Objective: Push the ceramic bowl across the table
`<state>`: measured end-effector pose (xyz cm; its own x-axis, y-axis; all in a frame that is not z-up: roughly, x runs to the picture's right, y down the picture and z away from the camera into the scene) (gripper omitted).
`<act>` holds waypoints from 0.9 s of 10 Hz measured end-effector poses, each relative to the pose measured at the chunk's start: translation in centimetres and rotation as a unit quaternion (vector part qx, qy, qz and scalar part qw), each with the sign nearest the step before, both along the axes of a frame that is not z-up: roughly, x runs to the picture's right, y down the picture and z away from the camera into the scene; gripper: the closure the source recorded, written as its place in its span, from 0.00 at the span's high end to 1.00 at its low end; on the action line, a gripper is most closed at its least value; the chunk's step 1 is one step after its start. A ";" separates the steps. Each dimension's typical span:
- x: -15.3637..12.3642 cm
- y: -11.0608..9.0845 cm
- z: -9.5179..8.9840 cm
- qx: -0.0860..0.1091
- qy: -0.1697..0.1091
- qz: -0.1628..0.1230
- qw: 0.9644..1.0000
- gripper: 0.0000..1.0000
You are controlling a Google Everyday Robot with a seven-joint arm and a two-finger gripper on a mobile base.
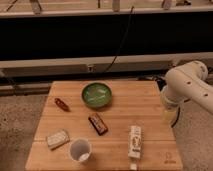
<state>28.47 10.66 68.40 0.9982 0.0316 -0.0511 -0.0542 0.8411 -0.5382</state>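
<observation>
Bowl: the ceramic bowl (97, 95) sits upright at the far middle of the table (145, 107), nothing touching it.
Gripper: the gripper (171, 113) hangs at the table's right edge, well apart from the bowl, fingers spread and empty.
Why: probably set for a shove, not a grasp.

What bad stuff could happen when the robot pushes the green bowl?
1. The ceramic bowl sits near the far edge of the table; pushed that way, it could slide off and break.
2. The gripper hangs open beside the table's right edge, far from the bowl; coming across low, it might knock the white carton or the brown bar.
3. Pushed left and toward the front, the bowl could hit the small red thing.
</observation>
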 end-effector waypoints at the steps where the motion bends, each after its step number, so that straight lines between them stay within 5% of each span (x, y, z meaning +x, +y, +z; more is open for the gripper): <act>1: 0.0 0.0 0.0 0.000 0.000 0.000 1.000 0.80; 7: -0.4 -0.4 0.4 0.004 0.000 -0.006 1.000 0.80; 9: -3.8 -2.2 2.0 0.013 -0.012 -0.022 1.000 0.80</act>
